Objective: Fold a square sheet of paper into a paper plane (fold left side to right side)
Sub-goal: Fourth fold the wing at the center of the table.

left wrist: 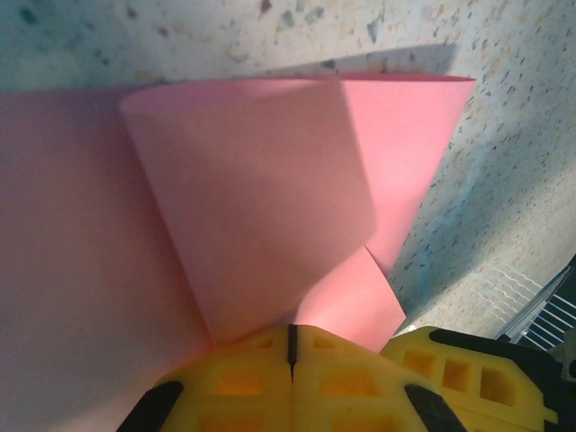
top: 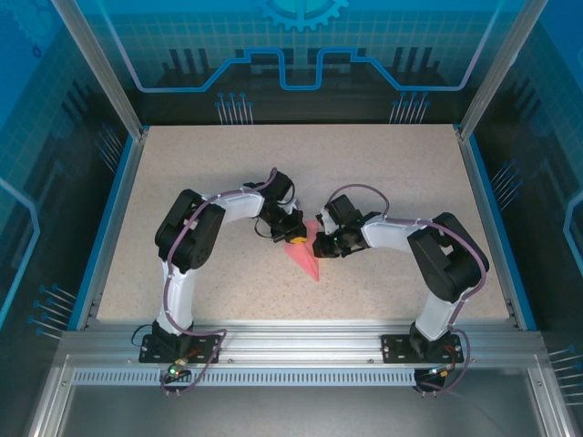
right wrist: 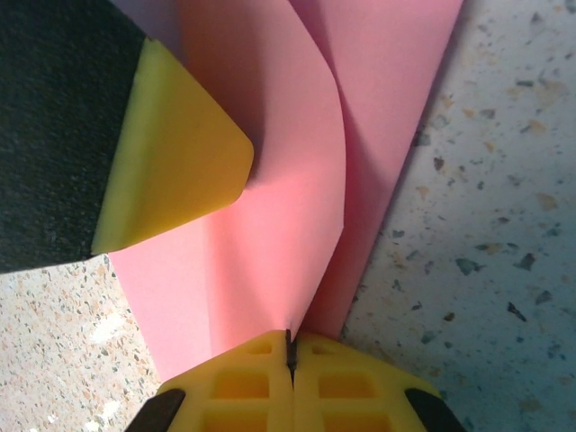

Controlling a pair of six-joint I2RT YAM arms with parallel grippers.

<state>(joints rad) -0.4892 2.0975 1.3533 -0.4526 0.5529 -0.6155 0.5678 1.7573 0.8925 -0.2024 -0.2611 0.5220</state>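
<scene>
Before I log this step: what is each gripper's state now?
Left gripper: closed, pinching a lifted flap of the pink paper.
Right gripper: closed, pinching the same paper.

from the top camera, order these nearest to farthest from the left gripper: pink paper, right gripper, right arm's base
1. pink paper: pinched by the left gripper itself, at the centre.
2. right gripper: just to its right, shut on the same paper.
3. right arm's base: at the near edge of the table, far right.
</scene>
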